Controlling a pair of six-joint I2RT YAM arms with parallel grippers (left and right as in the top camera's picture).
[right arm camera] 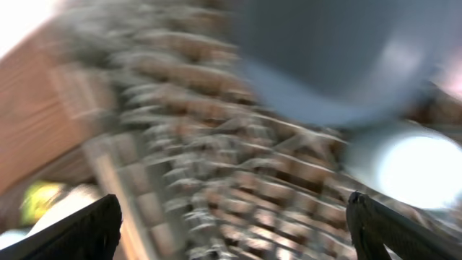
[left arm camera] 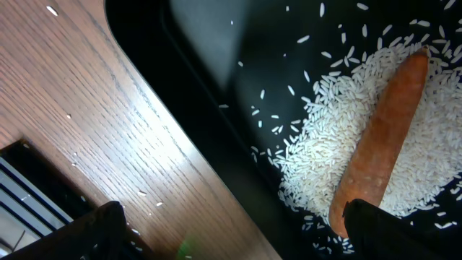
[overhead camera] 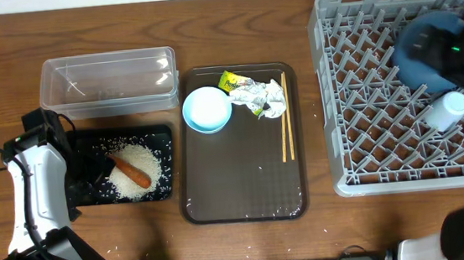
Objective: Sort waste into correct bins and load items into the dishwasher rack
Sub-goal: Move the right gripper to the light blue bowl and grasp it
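Two wastes, rice (overhead camera: 126, 186) and carrot (overhead camera: 132, 170), lie in the black tray (overhead camera: 163, 134); the left jaws hang open above its edge. The right jaws, open too, are blurred over the rack (overhead camera: 364, 101) by the plate (overhead camera: 412, 65). The bowl (overhead camera: 207, 109) is probably next: pinch its rim and lift straight.

No text, number or brand name can be read in any view. The only printed thing is the yellow-green wrapper (overhead camera: 229, 81) lying on the brown tray (overhead camera: 245, 188). It bears dark markings, but from overhead they are too small to make out as letters. The right wrist view is smeared by motion blur, so nothing can be read there. The left wrist view shows no lettering at all.
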